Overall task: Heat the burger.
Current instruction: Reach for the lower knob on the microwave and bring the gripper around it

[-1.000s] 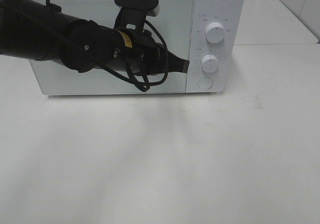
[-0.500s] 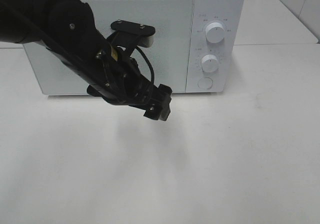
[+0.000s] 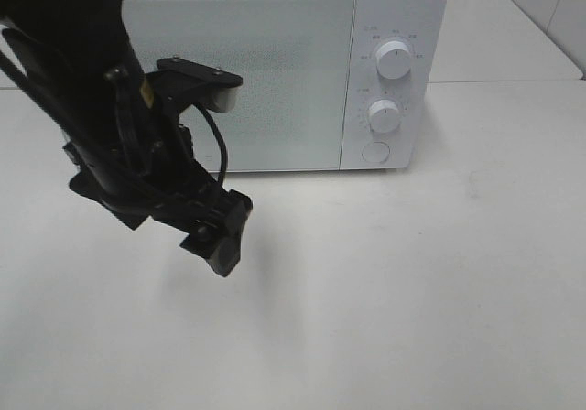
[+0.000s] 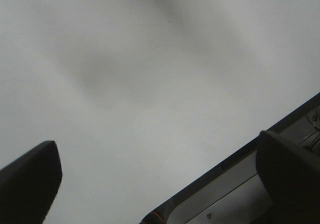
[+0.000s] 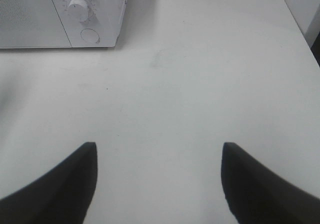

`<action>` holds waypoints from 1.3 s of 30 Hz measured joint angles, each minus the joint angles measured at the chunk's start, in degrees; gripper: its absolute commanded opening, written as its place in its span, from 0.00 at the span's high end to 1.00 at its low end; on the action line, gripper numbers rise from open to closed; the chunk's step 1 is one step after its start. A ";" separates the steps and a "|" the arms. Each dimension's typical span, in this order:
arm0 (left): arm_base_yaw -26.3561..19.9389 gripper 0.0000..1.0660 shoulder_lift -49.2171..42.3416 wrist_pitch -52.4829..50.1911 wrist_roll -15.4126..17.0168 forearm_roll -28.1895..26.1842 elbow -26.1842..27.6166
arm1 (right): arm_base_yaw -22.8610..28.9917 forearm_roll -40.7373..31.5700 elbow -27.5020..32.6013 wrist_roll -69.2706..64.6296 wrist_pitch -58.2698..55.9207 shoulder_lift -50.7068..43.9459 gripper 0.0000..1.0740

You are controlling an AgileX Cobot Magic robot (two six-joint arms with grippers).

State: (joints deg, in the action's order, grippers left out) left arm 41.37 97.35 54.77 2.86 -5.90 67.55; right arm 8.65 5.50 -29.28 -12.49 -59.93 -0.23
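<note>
The burger is out of view. A white microwave [image 3: 275, 71] stands at the back of the table with its door shut; it also shows in the right wrist view as the microwave [image 5: 60, 14]. My left gripper [image 3: 220, 243] hangs over the table in front of the microwave's left half, pointing down. In the left wrist view the left gripper [image 4: 160, 179] is open, with only bare white table between its fingers [image 4: 30, 179]. The right gripper [image 5: 160, 184] is open over bare table, with nothing between its fingers, and does not show in the exterior view.
The microwave's panel carries two knobs [image 3: 394, 59] [image 3: 385, 115] and a round button [image 3: 375, 152]. The white table [image 3: 412, 282] stretches in front. The table's right edge [image 5: 295, 19] shows in the right wrist view. A grey metal edge [image 4: 215, 194] runs behind the left fingers.
My left arm has pulled away from the right edge of the microwave door, swinging down and to the left over the table. Its gripper has opened.
</note>
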 measured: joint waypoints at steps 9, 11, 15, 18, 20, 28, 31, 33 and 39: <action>-9.85 0.08 -6.99 4.64 -0.34 0.00 0.06 | 0.00 0.00 0.00 0.00 0.00 0.00 0.37; -14.55 0.08 -9.57 6.19 -1.15 -0.29 0.06 | 0.00 0.00 0.00 0.00 0.00 0.00 0.37; -22.29 0.08 -13.41 8.82 -2.46 -0.40 0.06 | 0.00 0.00 0.00 0.00 0.00 0.00 0.37; -23.38 0.08 -14.21 9.17 -2.46 -0.40 0.06 | 0.00 0.00 0.00 0.00 0.00 0.00 0.37; -26.87 0.08 -16.62 10.08 -2.52 -0.40 0.06 | 0.00 0.00 0.00 0.00 0.00 0.00 0.37; -30.65 0.08 -23.61 13.24 -2.86 0.00 -2.69 | 0.00 0.00 0.00 0.00 0.00 0.00 0.37; -31.63 0.08 -26.76 13.06 -2.86 0.23 -7.73 | 0.00 0.00 0.00 0.00 0.00 0.00 0.37; -31.97 0.08 -27.90 12.89 -2.86 0.34 -9.74 | 0.00 0.00 0.00 0.00 0.00 0.00 0.37; -32.89 0.08 -34.89 11.57 -2.86 2.29 -20.68 | 0.00 0.00 0.00 0.00 0.00 0.00 0.37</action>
State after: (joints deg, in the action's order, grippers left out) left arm 8.48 62.45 66.35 0.00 -3.61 46.87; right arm 8.65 5.50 -29.28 -12.49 -59.93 -0.23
